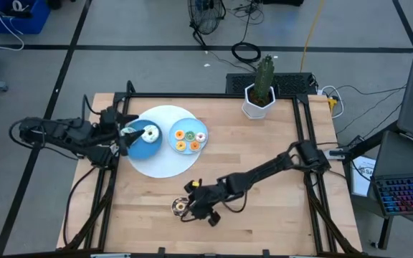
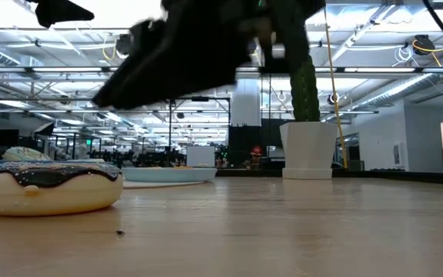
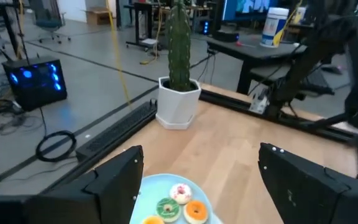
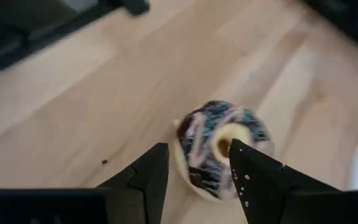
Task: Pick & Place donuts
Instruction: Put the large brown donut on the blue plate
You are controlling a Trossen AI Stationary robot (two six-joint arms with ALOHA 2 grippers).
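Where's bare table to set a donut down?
Bare wood lies between the plate and the cactus pot, and right of the right gripper toward the frame. Crowded: the plate's donut cluster and bowl, under the left gripper.

Light blue round plate (image 1: 165,163) sits left-centre on the wooden table (image 1: 264,179); dark blue bowl (image 1: 143,143) on its left part, five small iced donuts (image 1: 190,138) on its right. White-potted green cactus (image 1: 261,92) at the back edge. Chocolate-iced donut (image 1: 180,207) near the front edge, well apart from the plate.

Both arms (image 1: 264,172) are built of dark, jointed links. Black cables are looped along them. Blocky black fingers (image 4: 143,180) are fitted.
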